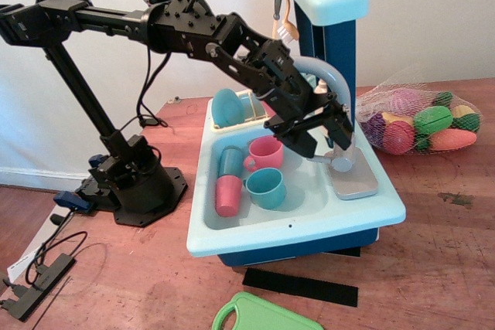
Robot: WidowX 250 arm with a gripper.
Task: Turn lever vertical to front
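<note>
Lower centre of frame: a green board [259, 315] and a black strip [300, 286] lie on the wooden table [433, 268], clear of the work.

Centre: the light-blue toy sink [294, 222]. Its basin holds four cups: a teal cup [267, 188], a pink cup [229, 195] lying beside it, a blue cup [229, 161] and a pink mug [265, 152].

Centre right: the gripper [325, 133] stands at the base of the grey tap [343, 161], fingers apart, grasping nothing that can be made out. The lever [329, 158] is taken to be the short grey piece at that base, largely in view just below the fingers.

Risks, as judged: the fingers may close on the tap base or curved spout [329, 75] rather than the lever; a wide sweep may knock the pink mug or shift the light sink.

Behind the basin, a rack [251, 102] holds upright plates. Right of frame, a net bag [414, 121] holds toy food.
</note>
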